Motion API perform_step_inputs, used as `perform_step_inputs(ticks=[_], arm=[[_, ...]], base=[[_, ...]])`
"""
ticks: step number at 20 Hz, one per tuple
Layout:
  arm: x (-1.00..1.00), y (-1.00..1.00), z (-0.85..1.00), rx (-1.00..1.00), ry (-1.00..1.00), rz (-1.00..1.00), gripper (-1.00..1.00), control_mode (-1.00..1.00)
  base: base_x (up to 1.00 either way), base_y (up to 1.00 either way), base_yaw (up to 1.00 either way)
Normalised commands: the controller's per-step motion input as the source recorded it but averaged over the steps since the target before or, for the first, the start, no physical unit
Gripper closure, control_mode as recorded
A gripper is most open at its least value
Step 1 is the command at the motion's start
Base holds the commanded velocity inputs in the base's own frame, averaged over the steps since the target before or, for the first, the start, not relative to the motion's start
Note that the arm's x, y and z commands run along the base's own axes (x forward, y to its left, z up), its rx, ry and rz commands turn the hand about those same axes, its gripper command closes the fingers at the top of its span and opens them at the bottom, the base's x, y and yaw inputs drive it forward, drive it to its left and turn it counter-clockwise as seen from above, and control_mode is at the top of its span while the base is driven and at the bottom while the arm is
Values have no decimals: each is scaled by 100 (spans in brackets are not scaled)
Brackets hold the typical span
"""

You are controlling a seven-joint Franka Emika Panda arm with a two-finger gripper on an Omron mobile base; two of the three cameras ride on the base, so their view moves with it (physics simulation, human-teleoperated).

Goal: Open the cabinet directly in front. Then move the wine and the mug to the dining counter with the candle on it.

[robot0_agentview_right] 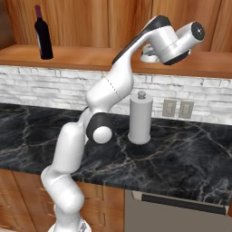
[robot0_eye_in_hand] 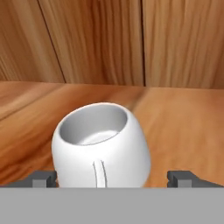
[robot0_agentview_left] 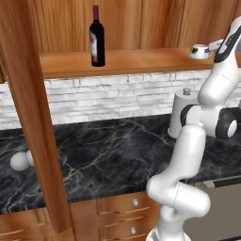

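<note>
The cabinet fills the top of the left base frame, its door swung open as a tall plank down the left side. Its shelf carries the 2 things to move: the wine stands upright in the upper left of the frame, and the mug sits well apart at the upper right. Below them lies the black tabletop with a paper-towel roll at centre right.

In the hand frame the mug sits at lower centre, upright, handle facing the camera, nothing visible inside it. The tool stands wide, 1 fingertip at each side of the mug, seemingly not yet touching.

To grip well, I judge it should ease forward until the fingers bracket the mug's widest part, then close squarely, clear of the handle.
</note>
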Motion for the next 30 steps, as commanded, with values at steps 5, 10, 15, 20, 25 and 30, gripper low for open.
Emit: perform_step_inputs(ticks=[5,10,15,20,25,30], arm=[[24,14,-14,-1,0,0,-100,-100],[3,8,-4,0,0,0,100,-100],[0,0,0,0,0,0,100,-100],[-3,0,0,0,0,0,100,-100],[-72,0,-1,0,-4,0,100,-100],[-100,1,-19,3,-8,0,100,-100]], base=[[0,0,0],[0,0,0],[0,0,0],[0,0,0],[0,0,0],[0,0,0]])
